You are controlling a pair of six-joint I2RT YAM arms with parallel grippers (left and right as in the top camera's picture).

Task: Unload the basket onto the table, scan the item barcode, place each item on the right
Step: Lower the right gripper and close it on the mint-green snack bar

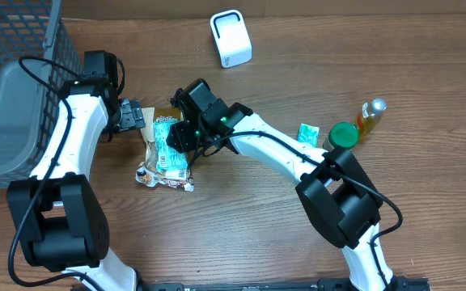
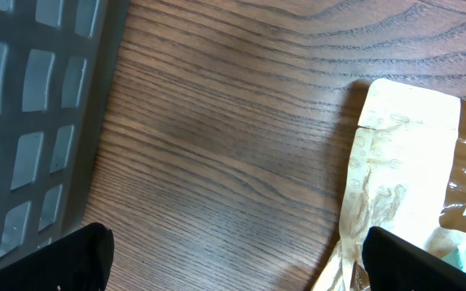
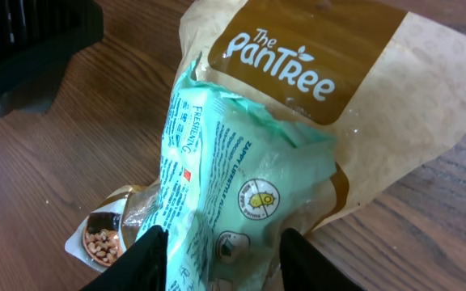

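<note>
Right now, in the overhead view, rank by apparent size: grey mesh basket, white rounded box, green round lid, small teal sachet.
grey mesh basket
white rounded box
green round lid
small teal sachet, nearly lid-sized

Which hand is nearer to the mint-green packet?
Right. The right hand is over the mint-green packet, a finger on each side of it. The left hand sits open beside the brown pouch, apart from the packet.

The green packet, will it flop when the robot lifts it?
Probably floppy: the green packet is creased and bulging between the fingers of the right gripper. Its shiny film could slip. It looks thin, so likely light.
</note>
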